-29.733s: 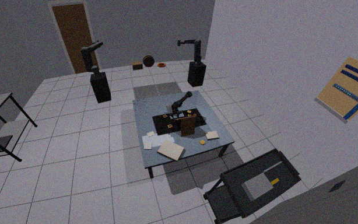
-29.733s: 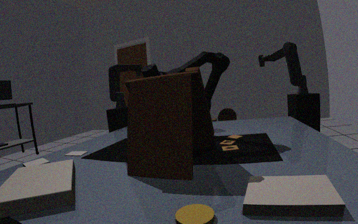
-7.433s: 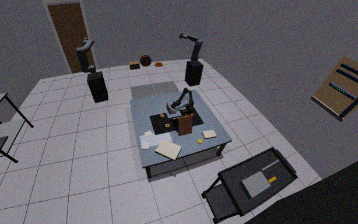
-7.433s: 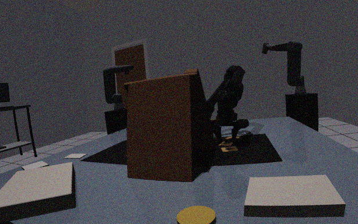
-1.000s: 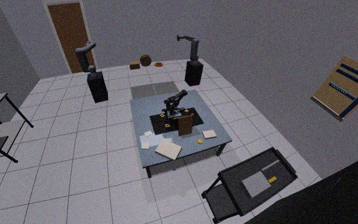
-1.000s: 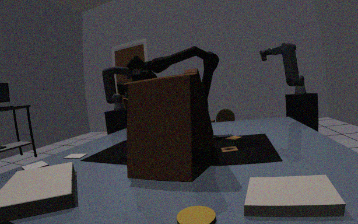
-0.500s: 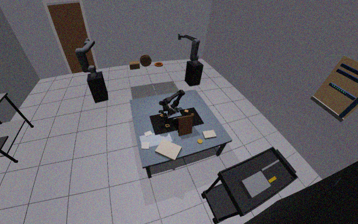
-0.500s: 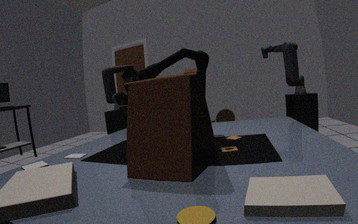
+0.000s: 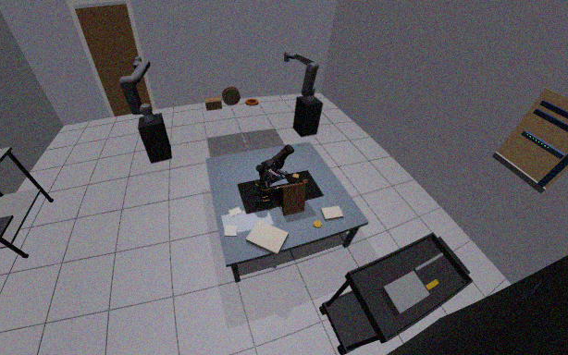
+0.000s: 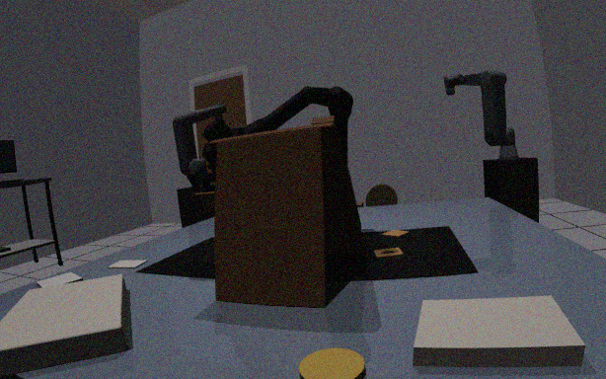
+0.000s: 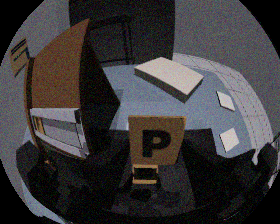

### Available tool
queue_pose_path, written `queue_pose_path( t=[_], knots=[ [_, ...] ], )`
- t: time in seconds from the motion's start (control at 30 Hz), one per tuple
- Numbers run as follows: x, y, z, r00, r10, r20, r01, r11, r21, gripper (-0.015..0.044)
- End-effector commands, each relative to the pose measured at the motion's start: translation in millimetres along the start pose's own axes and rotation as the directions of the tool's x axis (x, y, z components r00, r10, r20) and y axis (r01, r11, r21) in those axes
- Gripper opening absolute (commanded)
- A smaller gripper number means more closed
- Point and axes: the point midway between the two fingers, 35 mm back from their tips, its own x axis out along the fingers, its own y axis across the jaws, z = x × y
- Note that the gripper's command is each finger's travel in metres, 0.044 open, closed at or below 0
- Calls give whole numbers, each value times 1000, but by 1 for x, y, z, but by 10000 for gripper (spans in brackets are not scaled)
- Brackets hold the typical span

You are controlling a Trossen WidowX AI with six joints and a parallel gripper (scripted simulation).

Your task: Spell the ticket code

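Observation:
My gripper [image 11: 156, 143] is shut on the letter tile P [image 11: 175, 156], which stands upright, its letter facing the wrist camera. The gripper is low over the dark mat [image 10: 425, 262], beside the brown board [image 9: 294, 200] [image 10: 269, 217] [image 11: 58, 80]. In the wrist view the pale rail [image 11: 56, 114] runs along the board, left of the held tile. A yellowish tile [image 11: 39, 125] sits at the rail's far left; its letter is unreadable. Another tile [image 11: 145, 182] shows just below the P tile. Several tiles [image 10: 388, 252] [image 10: 396, 233] lie on the mat. The ticket's code cannot be read.
Behind the board are a thick pale block [image 9: 266, 237] [image 10: 60, 316] [image 11: 168, 75], a smaller pale block [image 9: 332, 213] [image 10: 494, 323] and a yellow disc [image 9: 317, 224] [image 10: 332, 364]. Small pale cards [image 9: 230, 230] [image 11: 229, 140] lie near the table edge.

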Motion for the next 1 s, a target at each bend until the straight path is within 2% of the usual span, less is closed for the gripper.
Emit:
queue_pose_path(
  t=[0.0, 0.97],
  knots=[
    [1, -1, 0, 1000, -5, 2, 5, 1000, 8, 0],
    [0, 13, 0, 1000, -4, 1, 4, 1000, 9, 0]
  ],
)
